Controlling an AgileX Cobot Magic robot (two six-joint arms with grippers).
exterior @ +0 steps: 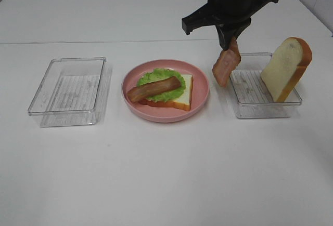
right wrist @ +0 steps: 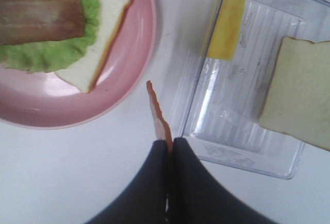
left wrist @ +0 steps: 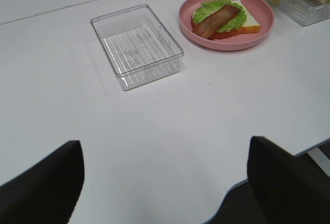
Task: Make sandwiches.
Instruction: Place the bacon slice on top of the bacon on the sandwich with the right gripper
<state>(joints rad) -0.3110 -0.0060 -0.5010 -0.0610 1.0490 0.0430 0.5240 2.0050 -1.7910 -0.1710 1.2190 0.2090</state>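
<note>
Bacon (exterior: 226, 66) pinched at thin edge in my right tool (exterior: 230, 43); may slip, swing, land off plate (exterior: 205, 88). Left tool (left wrist: 165, 183) apart.

right gripper (right wrist: 168, 144) pinches a bacon strip (right wrist: 157, 114) between pink plate (right wrist: 56, 108) and clear tray (right wrist: 232, 149).
</note>
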